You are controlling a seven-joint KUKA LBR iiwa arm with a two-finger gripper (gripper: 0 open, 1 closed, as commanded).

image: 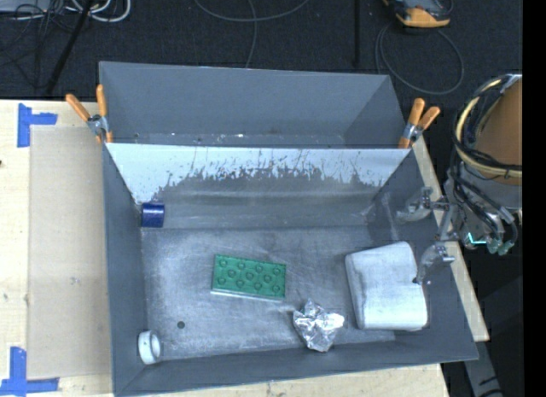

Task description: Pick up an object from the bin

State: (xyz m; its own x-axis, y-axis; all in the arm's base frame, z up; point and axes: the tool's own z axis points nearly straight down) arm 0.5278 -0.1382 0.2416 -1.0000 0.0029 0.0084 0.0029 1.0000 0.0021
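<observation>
**Camera view**

- Gripper (428, 231): at the right wall of the grey metal bin (256, 122), about halfway along that wall, at the end of the arm (495, 160) reaching in from the right.
- Fingers (415, 208): spread apart, one nearer the back of the bin, the other nearer the front. Nothing pinched between them.
- Nearest thing: white rectangular block (388, 294) with rounded corners, lying flat on the bin floor in the right part, close against the right wall. Front finger just beside the block's back right corner; contact not determinable. Block not between the fingers.
- Crumpled silver foil ball (317, 325): on the floor at the front, just left of the white block's front left corner, close to it or touching.
- Green flat studded plate (249, 277): lying flat near the middle of the floor, well apart from the gripper, left of the white block.
- Small blue cylinder (153, 214): on its side at the back left, where the floor meets the sloped back wall.
- Small white round cap-like piece (148, 347): in the front left corner, against the left wall.
</observation>
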